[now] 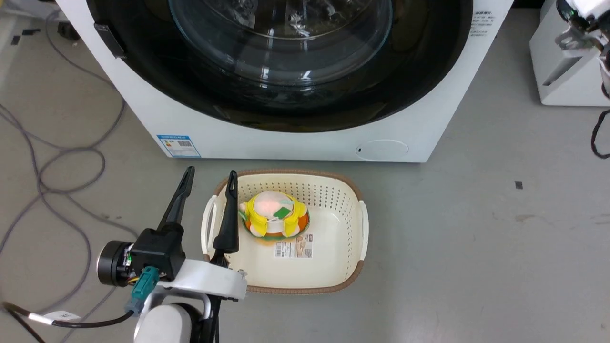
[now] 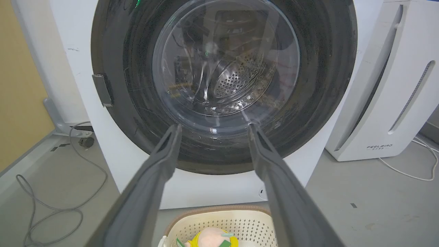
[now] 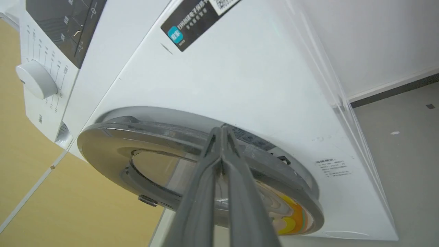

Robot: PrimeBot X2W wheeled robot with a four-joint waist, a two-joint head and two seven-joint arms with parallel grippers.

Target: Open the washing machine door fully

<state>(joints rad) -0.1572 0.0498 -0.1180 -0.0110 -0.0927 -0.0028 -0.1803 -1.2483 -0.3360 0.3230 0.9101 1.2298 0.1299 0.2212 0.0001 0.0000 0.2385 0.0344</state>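
left pincer [image 2: 214, 126] spread, empty; right pincer [image 3: 221, 129] pressed together, tips at the washing machine door [image 3: 109, 140] rim

A test lab, not a home: bare grey floor [image 1: 476, 247] with tape marks [image 1: 518, 185], loose cables [image 1: 103, 164] left of the washing machine [image 1: 286, 143].

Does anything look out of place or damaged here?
Nothing spilled or broken. A plush toy, not laundry, sits in the basket before the washing machine, and loose cables sprawl on the floor to its left.
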